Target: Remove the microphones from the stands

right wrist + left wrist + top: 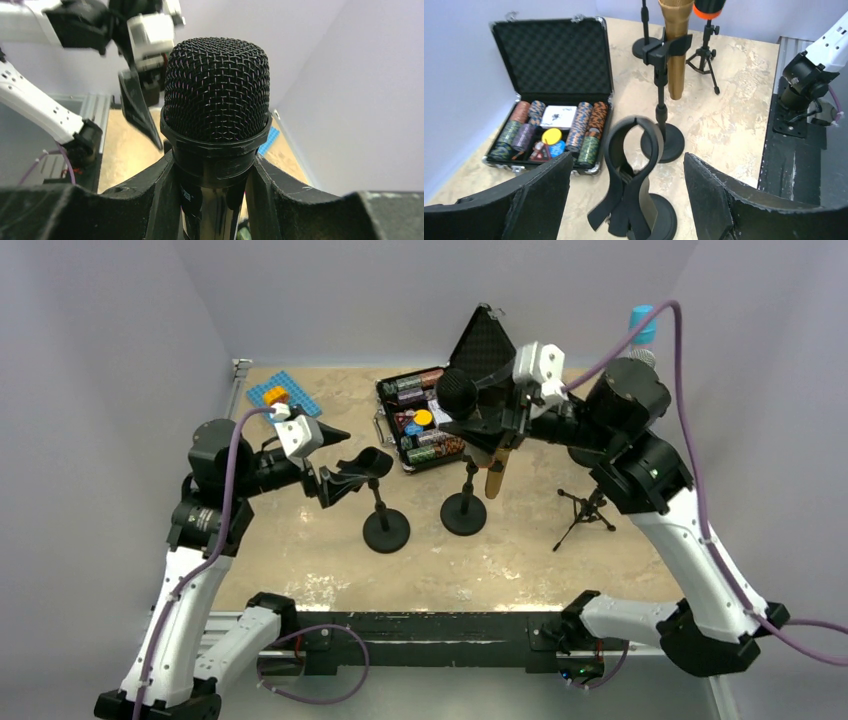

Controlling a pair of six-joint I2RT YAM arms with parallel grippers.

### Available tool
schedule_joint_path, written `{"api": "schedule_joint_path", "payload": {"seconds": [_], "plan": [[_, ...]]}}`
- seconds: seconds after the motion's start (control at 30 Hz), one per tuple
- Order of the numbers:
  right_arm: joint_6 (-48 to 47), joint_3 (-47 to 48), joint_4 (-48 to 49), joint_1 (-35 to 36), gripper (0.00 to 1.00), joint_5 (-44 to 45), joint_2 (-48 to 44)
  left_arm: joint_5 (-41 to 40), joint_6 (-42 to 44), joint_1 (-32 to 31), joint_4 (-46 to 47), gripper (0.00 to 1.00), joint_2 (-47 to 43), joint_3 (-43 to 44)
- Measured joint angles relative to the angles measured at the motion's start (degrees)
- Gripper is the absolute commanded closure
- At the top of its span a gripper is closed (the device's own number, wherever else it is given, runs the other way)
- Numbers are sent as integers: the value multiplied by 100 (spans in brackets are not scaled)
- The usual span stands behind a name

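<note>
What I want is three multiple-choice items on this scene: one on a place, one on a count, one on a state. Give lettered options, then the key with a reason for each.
1. The black-headed microphone is
A. in the right gripper
B. lying flat on the sand-coloured surface
C. inside a closed box

2. Number of stands on the table:
A. one
B. four
C. five

3. The left gripper is
A. shut on a bottle
B. shut on a cable
C. open

Key:
1 A: the right wrist view shows the right gripper's fingers pressed against both sides of the microphone's body, below the mesh head.
2 B: the left wrist view shows three stands with round bases and one tripod.
3 C: in the left wrist view, the left gripper's fingers stand wide apart.
</note>
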Motion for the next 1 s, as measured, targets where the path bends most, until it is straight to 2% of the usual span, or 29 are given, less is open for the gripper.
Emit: {"api": "schedule_joint_path", "payload": {"seconds": [0.33,0.57,0.83,1.0], "plan": [[-772,-1279,-1486,-105,100,291,-2002,-254,562,0,-1436,16,-238,1665],[-2037,-2188,-3075,-103,100,361,-3047,-470,815,0,-1843,16,-501,2000],[-3825,-3198,-4907,-107,100,1025,-3062,-723,828,11,-2068,14,-1316,1886],[-4767,-4260,-5418,-109,100,1585,-3161,-678,824,267,-2072,14,-1856,1788]]}}
